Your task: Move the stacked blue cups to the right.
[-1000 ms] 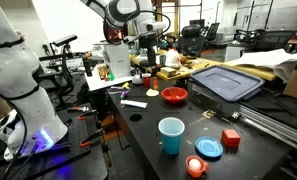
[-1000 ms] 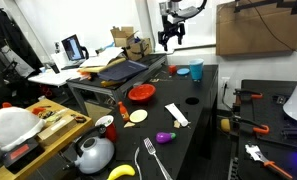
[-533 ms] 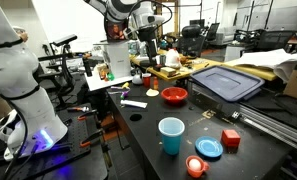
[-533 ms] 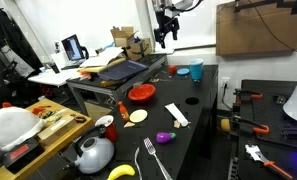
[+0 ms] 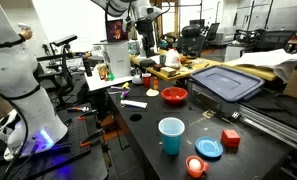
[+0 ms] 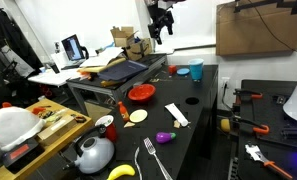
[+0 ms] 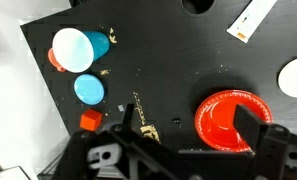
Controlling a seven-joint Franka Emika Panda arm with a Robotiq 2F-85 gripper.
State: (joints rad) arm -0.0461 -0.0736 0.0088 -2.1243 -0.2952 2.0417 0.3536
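Stacked blue cups (image 5: 171,135) stand upright on the black table (image 5: 148,150), near its front edge in an exterior view, with nothing gripping them. From the cups we see a flat blue plate (image 5: 209,148) at about four o'clock, close by but apart from them, and a red block (image 5: 230,138) further out at three o'clock. A small red-orange object (image 5: 195,166) lies at five o'clock; it is a cup, white inside. A red bowl (image 5: 174,95) sits at twelve o'clock, well apart from the cups, and a large grey-blue lid (image 5: 226,82) lies at about one o'clock beyond it.

In the wrist view the cups (image 7: 73,48) appear at ten o'clock in the frame, rim toward the camera, with the plate (image 7: 88,89) at six o'clock from them and the bowl (image 7: 233,118) at about four o'clock.

We see the gripper (image 6: 157,36) hanging high above the table, well away from the cups (image 6: 196,70). Its jaws are spread wide and hold nothing; one of its fingers (image 7: 260,130) shows dark in front of the bowl.
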